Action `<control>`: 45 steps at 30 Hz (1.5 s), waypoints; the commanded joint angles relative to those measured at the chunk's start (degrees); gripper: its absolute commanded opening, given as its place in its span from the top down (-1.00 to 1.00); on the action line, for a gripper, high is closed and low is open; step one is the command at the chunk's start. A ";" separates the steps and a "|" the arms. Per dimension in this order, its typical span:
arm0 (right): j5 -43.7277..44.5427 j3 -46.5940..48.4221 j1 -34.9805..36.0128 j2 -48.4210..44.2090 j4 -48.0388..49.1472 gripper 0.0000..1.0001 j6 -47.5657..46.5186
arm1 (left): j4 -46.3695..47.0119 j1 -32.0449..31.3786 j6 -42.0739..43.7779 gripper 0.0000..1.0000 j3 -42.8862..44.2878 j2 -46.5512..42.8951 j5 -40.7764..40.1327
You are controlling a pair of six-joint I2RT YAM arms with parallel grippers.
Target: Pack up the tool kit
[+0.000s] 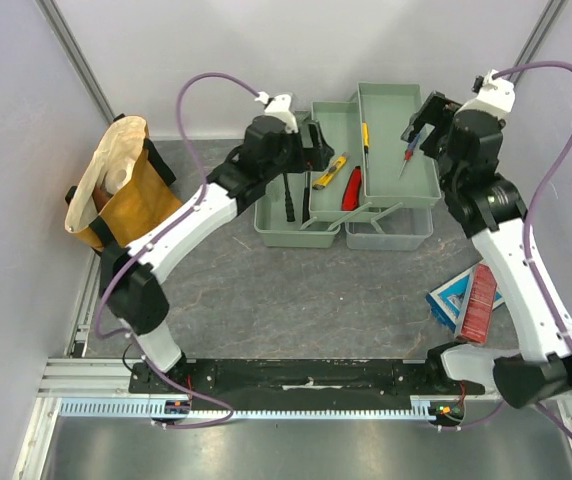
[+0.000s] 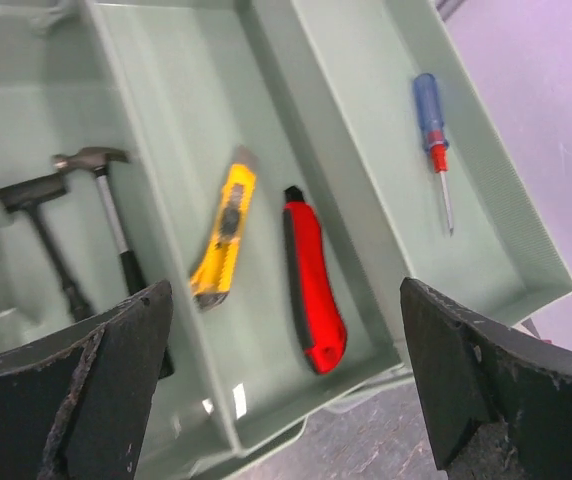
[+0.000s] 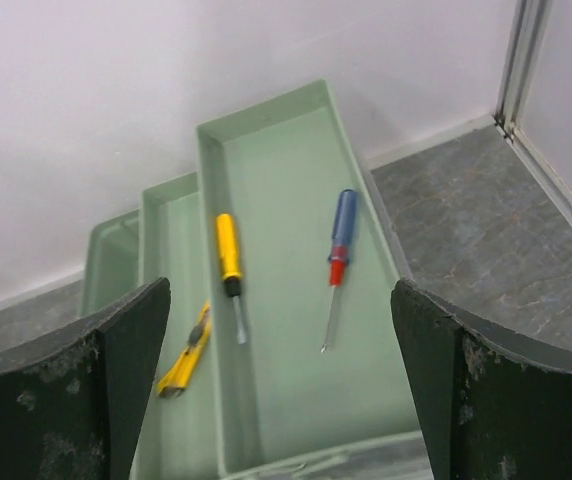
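Note:
The pale-green tool kit box (image 1: 269, 228) stands open at the back centre with its trays folded out. The right tray (image 1: 391, 105) holds a yellow screwdriver (image 3: 228, 262) and a blue-handled screwdriver (image 3: 340, 245). In the middle tray lie a yellow knife (image 2: 225, 235) and a red knife (image 2: 314, 285). Two hammers (image 2: 106, 195) rest in the deep left compartment. My left gripper (image 2: 286, 390) hangs open above the left compartment and the middle tray, holding nothing. My right gripper (image 3: 281, 390) is open and empty over the near end of the right tray.
A mustard-yellow cloth bag (image 1: 116, 195) stands at the left wall. Flat blue-and-red packets (image 1: 471, 300) lie at the right beside my right arm. A clear plastic piece (image 1: 391, 232) sits against the box's near right side. Walls close in the back and both sides.

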 commanded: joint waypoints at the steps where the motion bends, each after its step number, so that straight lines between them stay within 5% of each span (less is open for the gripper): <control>1: -13.79 3.39 -12.61 5.31 -1.78 -0.96 2.56 | -0.13 3.78 1.26 -0.98 -8.18 -7.52 -4.75; 5: -26.43 -0.63 -30.97 10.23 2.77 -0.94 7.47 | -3.30 10.28 -1.99 -0.98 -15.39 -11.22 0.60; 11: -47.09 -9.08 -44.63 19.89 11.65 -0.19 10.83 | -3.04 19.07 -5.07 -0.79 -23.14 -10.62 14.21; 19: -60.65 -14.54 -44.65 26.24 18.78 -0.18 8.19 | -2.94 20.75 -2.79 -0.65 -23.32 -3.77 22.05; 32: -59.59 -15.15 -39.55 30.02 14.04 -0.21 1.78 | -6.20 21.37 -4.55 -0.41 -21.74 1.78 21.96; 40: -60.39 -15.68 -36.21 32.91 13.25 -0.15 -2.44 | -4.27 21.81 -5.07 -0.03 -21.48 4.68 27.51; 45: -58.02 -15.24 -35.42 33.89 12.11 0.12 -3.15 | -4.27 21.90 -5.16 0.17 -21.30 5.82 28.38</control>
